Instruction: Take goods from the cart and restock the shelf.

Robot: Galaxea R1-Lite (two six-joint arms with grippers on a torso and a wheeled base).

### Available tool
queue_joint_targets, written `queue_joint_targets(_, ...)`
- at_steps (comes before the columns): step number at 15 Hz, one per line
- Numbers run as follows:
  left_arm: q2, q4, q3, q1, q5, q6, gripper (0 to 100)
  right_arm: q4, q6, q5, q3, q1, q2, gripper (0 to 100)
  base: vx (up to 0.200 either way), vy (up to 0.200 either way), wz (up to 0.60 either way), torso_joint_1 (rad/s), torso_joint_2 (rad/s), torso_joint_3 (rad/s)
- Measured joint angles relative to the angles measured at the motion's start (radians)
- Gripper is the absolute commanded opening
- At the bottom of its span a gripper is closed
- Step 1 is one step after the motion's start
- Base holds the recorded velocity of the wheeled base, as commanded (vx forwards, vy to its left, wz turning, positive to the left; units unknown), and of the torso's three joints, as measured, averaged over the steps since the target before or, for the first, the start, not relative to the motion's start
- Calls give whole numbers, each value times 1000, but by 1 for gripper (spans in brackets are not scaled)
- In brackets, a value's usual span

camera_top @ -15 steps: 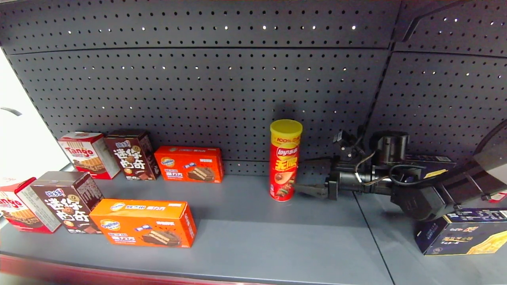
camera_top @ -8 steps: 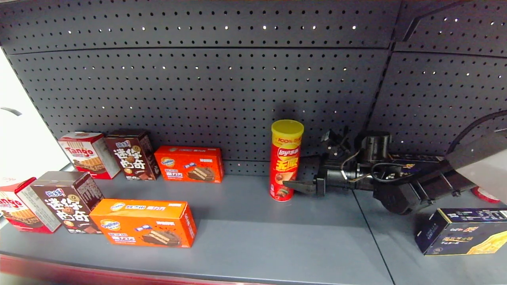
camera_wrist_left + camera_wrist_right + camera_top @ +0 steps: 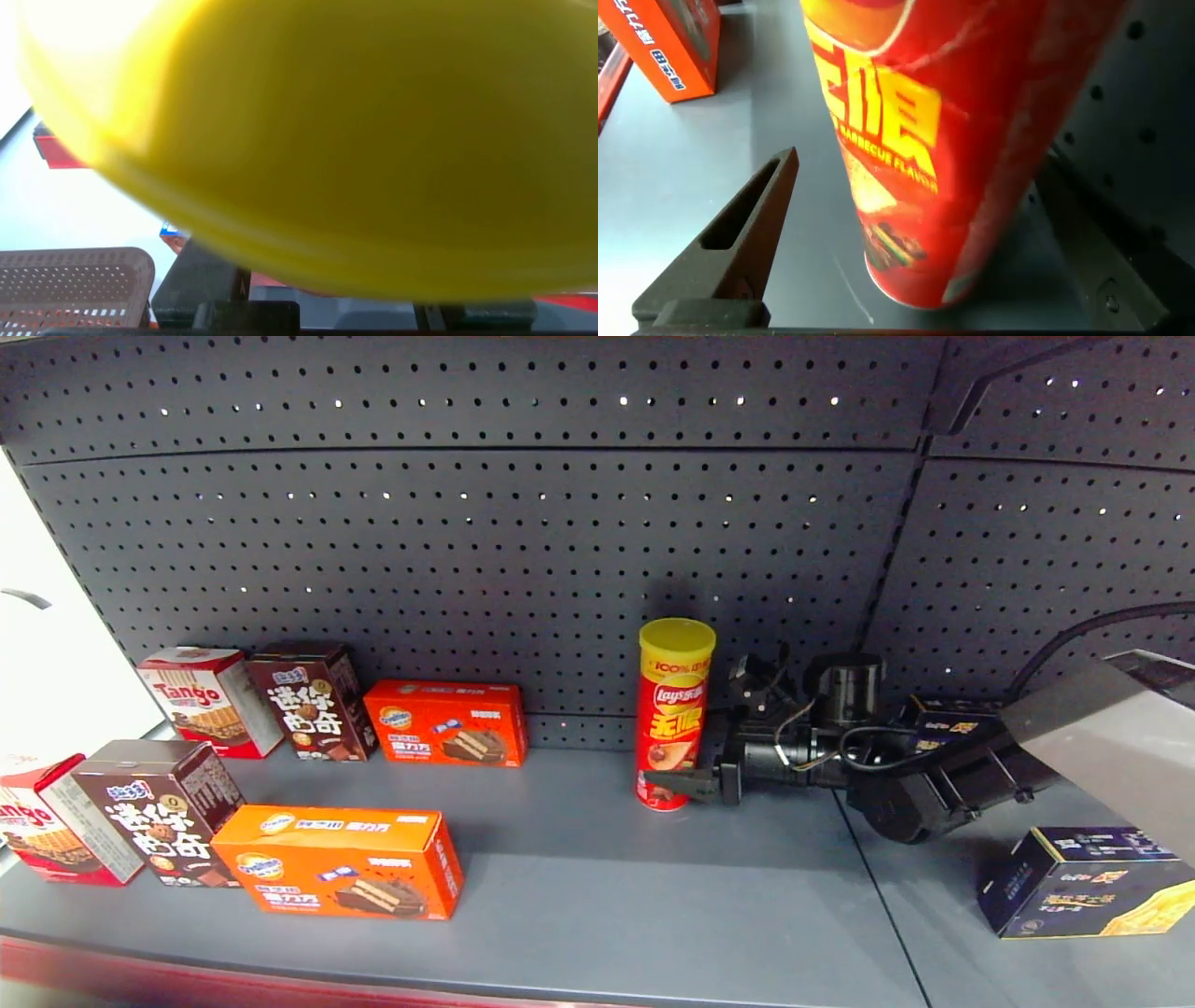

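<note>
Your chips can stands closed under its yellow lid, right of centre in the head view, on the grey shelf close to the pegboard back panel. It is upright, long axis vertical, lid up, with the printed label facing the front. The right gripper comes in level from the right and straddles the can's lower part with its fingers spread wide. In the right wrist view one finger stands clear of the can and the other lies close along its far side. At lower left sit closed cartons in two rows: wafer boxes, dark brown cookie boxes and orange cake boxes, the nearest one well apart from the can. A dark blue box lies at lower right, and another sits behind the right arm by the back panel. In the left wrist view a yellow rounded surface sits right against the camera, with a brown perforated basket at lower left. Whether that arm grips it, you cannot tell.
</note>
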Motion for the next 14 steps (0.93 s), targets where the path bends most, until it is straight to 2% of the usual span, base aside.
queue_joint_targets(6,-1,0,-1,0,4,0,0,1,10,-3,-46,23,35,100,0,0,0,0,0,0)
queue_joint_targets(7,-2,0,-1,0,4,0,0,0,10,-3,-47,24,39,0,0,0,0,0,0,0)
queue_joint_targets(14,-18,0,-1,0,6,0,0,-1,9,-41,-2,27,6,0,0,0,0,0,0,0)
